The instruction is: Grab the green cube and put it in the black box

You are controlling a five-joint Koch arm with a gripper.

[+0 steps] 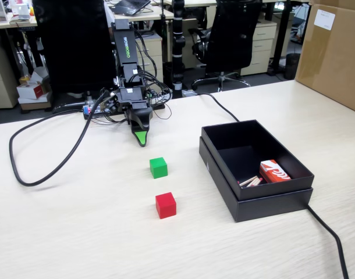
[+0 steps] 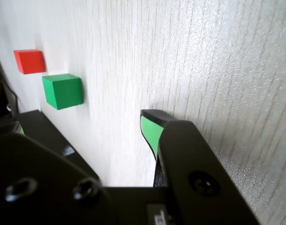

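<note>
the black cable lies closest in the fixed view, running past the black box. the red cube sits on the table, and the green cube sits just behind it, left of the box. the gripper points down near the green cube, not touching. its fingers look spread apart in the wrist view.

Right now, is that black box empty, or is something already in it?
Not empty. The black box holds a red-and-white packet and some thin sticks. The green cube sits outside on the table.
</note>
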